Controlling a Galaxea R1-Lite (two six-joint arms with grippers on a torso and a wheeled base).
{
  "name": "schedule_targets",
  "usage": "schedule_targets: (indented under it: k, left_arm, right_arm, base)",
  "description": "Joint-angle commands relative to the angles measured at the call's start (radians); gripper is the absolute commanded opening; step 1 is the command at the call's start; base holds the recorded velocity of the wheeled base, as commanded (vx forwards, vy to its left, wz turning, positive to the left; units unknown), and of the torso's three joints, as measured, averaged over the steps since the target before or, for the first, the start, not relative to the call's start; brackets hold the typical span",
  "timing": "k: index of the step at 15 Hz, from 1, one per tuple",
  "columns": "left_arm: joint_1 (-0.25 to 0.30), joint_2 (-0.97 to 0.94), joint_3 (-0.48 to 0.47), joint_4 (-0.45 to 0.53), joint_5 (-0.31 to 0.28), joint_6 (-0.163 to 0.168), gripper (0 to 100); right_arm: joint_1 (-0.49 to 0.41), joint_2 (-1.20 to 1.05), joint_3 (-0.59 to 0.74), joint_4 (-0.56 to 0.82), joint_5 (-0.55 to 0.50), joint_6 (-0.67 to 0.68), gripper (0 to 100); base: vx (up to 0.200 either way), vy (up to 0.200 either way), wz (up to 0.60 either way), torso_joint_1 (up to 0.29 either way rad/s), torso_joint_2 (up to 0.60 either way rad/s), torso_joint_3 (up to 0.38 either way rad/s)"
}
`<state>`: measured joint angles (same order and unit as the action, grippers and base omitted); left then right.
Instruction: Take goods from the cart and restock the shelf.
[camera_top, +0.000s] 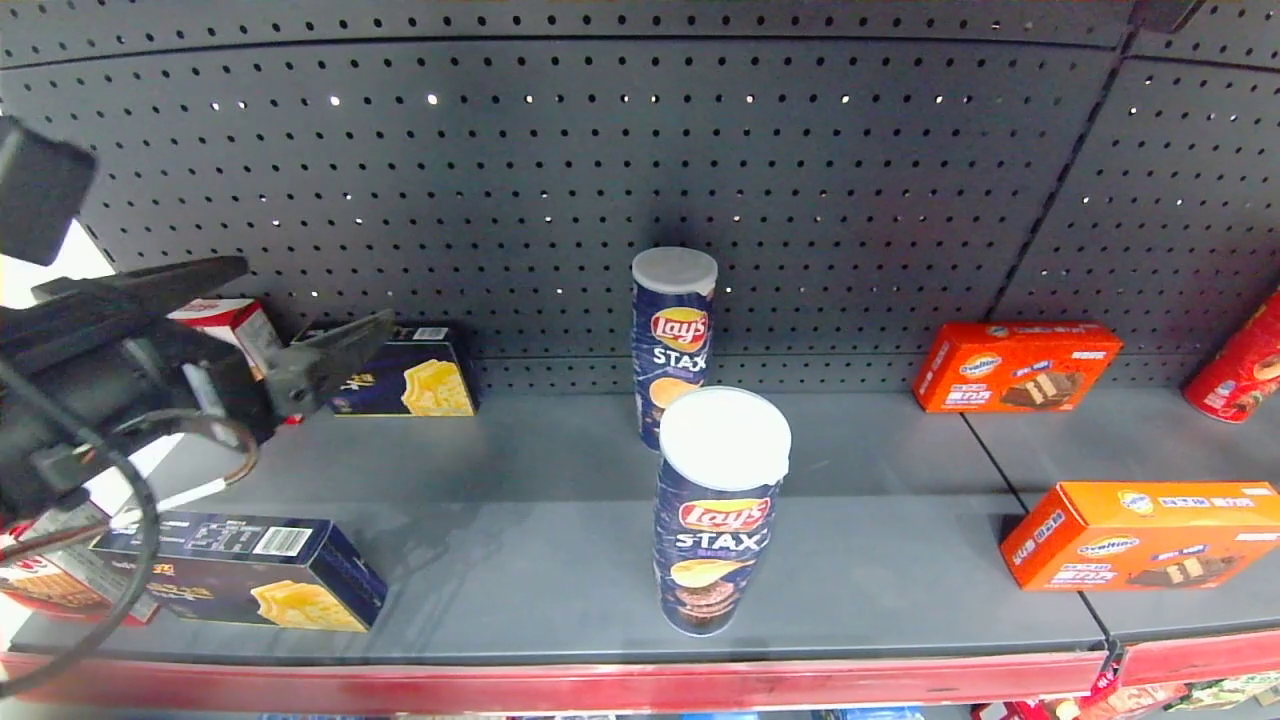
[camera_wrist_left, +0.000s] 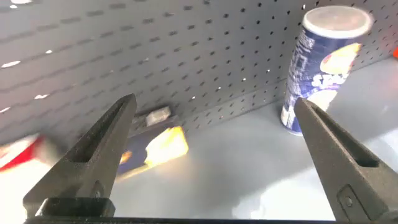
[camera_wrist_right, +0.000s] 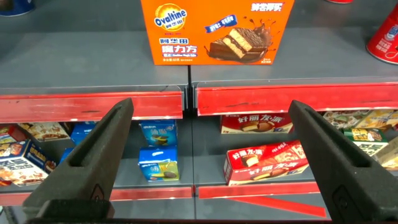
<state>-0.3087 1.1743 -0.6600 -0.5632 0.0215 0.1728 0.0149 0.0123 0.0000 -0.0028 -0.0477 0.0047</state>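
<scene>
Two dark blue chip cans stand upright on the grey shelf (camera_top: 520, 560): one near the front (camera_top: 718, 510), one behind it by the pegboard (camera_top: 672, 340). My left gripper (camera_top: 318, 292) hangs open and empty over the shelf's left part, close to a dark blue cracker box (camera_top: 405, 368) at the back. In the left wrist view its fingers (camera_wrist_left: 102, 149) are spread, with that cracker box (camera_wrist_left: 155, 149) and the rear can (camera_wrist_left: 323, 62) beyond them. My right gripper (camera_wrist_right: 211, 106) is open and empty, in front of the shelf's red edge below an orange wafer box (camera_wrist_right: 214, 31).
A second dark blue cracker box (camera_top: 250, 585) lies at the front left. Two orange boxes (camera_top: 1015, 365) (camera_top: 1140, 535) and a red can (camera_top: 1240, 365) occupy the right side. A white and red box (camera_top: 235, 325) sits behind the left gripper. Lower shelves hold several packets (camera_wrist_right: 267, 162).
</scene>
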Motion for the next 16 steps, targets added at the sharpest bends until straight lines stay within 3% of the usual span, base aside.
schedule_targets:
  k: [1, 3, 4, 8, 9, 10, 12, 14, 16]
  left_arm:
    - [0.057, -0.28, 0.2, 0.003, 0.015, -0.007, 100]
    - [0.057, -0.377, 0.284, 0.025, 0.018, -0.006, 100]
    - [0.06, -0.449, 0.321, 0.083, 0.025, -0.006, 100]
    - [0.06, -0.574, 0.312, 0.289, 0.067, -0.002, 100]
    - [0.063, -0.578, 0.298, 0.296, 0.069, -0.002, 100]
    - [0.06, -0.579, 0.293, 0.299, 0.067, -0.002, 100]
    - [0.057, -0.555, 0.283, 0.295, 0.058, -0.001, 100]
    - [0.049, -0.535, 0.266, 0.298, 0.057, -0.001, 100]
    - [0.049, -0.49, 0.26, 0.289, 0.032, -0.006, 100]
  right_arm:
    - [0.0, 0.001, 0.0, 0.0, 0.0, 0.0, 100]
    - [0.0, 0.001, 0.0, 0.0, 0.0, 0.0, 100]
    - [0.0, 0.001, 0.0, 0.0, 0.014, -0.008, 100]
    - [-0.001, 0.009, -0.005, -0.005, 0.02, -0.012, 100]
    - [0.008, 0.133, -0.178, -0.017, 0.014, 0.003, 100]
    - [0.019, 0.454, -0.413, -0.005, 0.042, 0.081, 100]
    - [0.066, 0.612, -0.479, -0.003, 0.146, 0.005, 100]
    - [0.105, 0.768, -0.502, -0.013, 0.157, -0.069, 100]
    - [0.283, 0.983, -0.522, -0.094, 0.14, -0.118, 100]
  base:
    - [0.0, 0.0, 0.0, 0.0, 0.0, 0.0]
    - [0.0, 0.0, 0.0, 0.0, 0.0, 0.0]
    - [0.0, 0.0, 0.0, 0.0, 0.0, 0.0]
    - [0.0, 0.0, 0.0, 0.0, 0.0, 0.0]
    - [0.0, 0.0, 0.0, 0.0, 0.0, 0.0]
    - [0.0, 0.0, 0.0, 0.0, 0.0, 0.0]
    - [0.0, 0.0, 0.0, 0.0, 0.0, 0.0]
    - [0.0, 0.0, 0.0, 0.0, 0.0, 0.0]
    - [0.0, 0.0, 0.0, 0.0, 0.0, 0.0]
